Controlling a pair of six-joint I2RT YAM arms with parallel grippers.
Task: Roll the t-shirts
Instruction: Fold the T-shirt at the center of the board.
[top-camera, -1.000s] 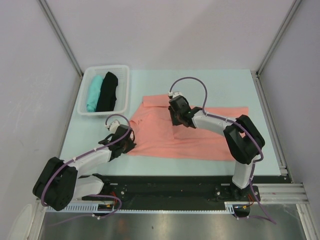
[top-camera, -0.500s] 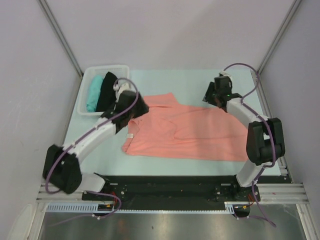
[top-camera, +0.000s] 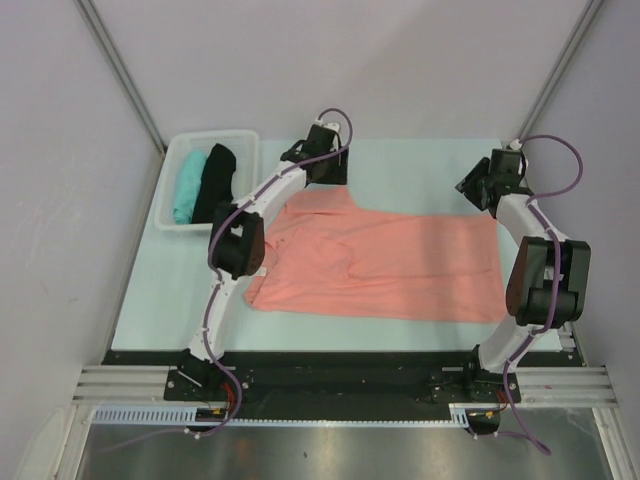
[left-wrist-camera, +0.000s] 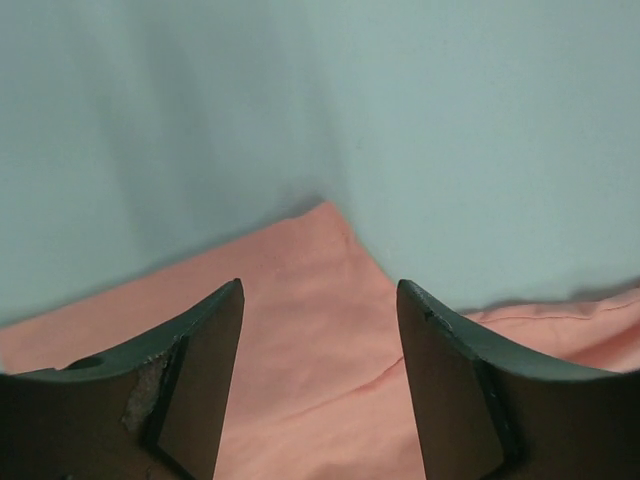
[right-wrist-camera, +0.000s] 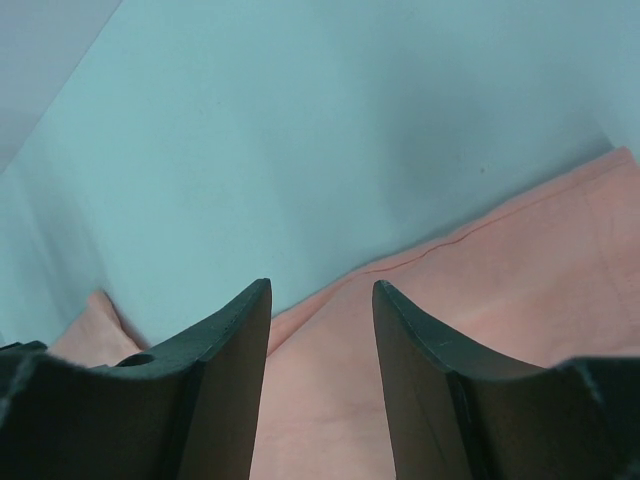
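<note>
Top external view: the pale desk (top-camera: 400, 160) carries the salmon-pink t-shirt (top-camera: 400, 265), spread flat across its middle. The left arm (top-camera: 228, 290) rises along the shirt's left edge. Its elbow hangs over the shirt's left end, and its forearm is stretched out to the shirt's far left corner. The right arm (top-camera: 545, 280) stands at the shirt's right edge, its forearm angled toward the far right corner. A white basket (top-camera: 215, 134) sits left of the shirt's far left corner, with a teal t-shirt (top-camera: 187, 185) and a black t-shirt (top-camera: 215, 183) rolled side by side inside it. The left end effector (top-camera: 328, 168) hangs over the sleeve tip at the far left corner. The right end effector (top-camera: 478, 185) hangs just off the far right corner.

From above, neither jaw gap can be made out. The wrist views settle it. The left wrist view shows the two dark fingers spread apart, gripping nothing, with the pink sleeve corner below them and bare desk beyond. The right wrist view shows the fingers likewise parted over the shirt's stitched far edge.
</note>
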